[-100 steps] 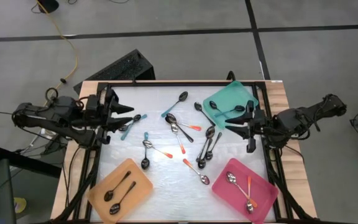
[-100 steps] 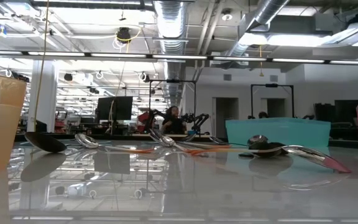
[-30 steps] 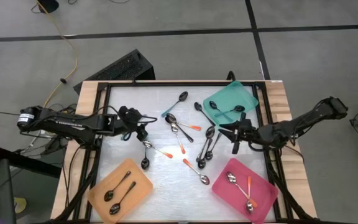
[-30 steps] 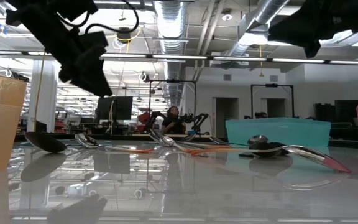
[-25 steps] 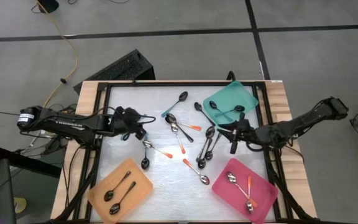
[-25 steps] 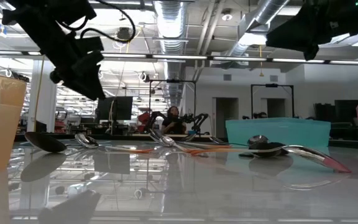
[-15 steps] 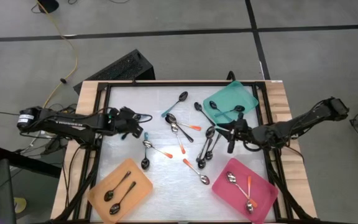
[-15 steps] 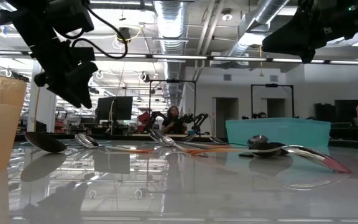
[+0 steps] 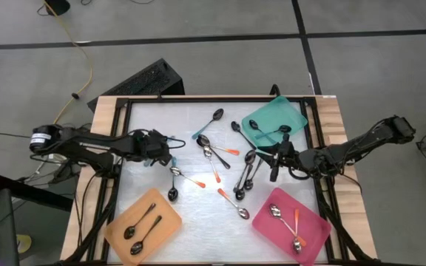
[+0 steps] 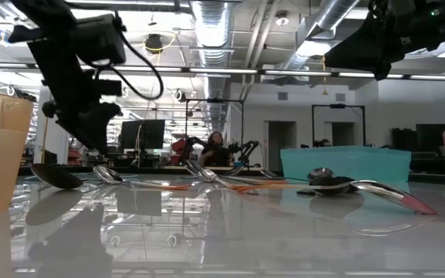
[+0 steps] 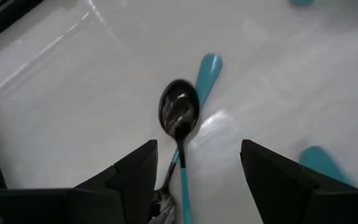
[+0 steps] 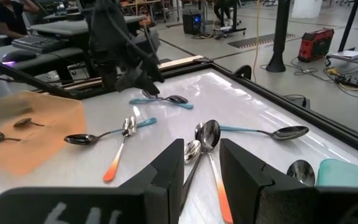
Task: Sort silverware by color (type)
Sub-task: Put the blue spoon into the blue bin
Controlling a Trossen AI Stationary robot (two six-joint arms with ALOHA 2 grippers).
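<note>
left tool [image 11: 194, 165] part-open, empty | over teal-handled spoons [image 11: 180, 118] | right tool [image 12: 201, 165] part-open, empty

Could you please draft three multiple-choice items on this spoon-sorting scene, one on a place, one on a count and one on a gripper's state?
1. Where does the orange tray lie in the high view?
A. lower left of the table
B. upper right
C. centre

2. How many spoons lie in the orange tray?
A. none
B. two
C. five

3. How does the left gripper stand?
A. shut on a spoon
B. open above a teal-handled spoon
C. open over the pink tray

Answers:
1 A: the high view shows it at the table's lower left corner, opposite the pink tray.
2 B: two dark-handled spoons lie in it, side by side.
3 B: the left wrist view shows its fingers spread either side of the teal-handled spoon, with nothing held.
</note>
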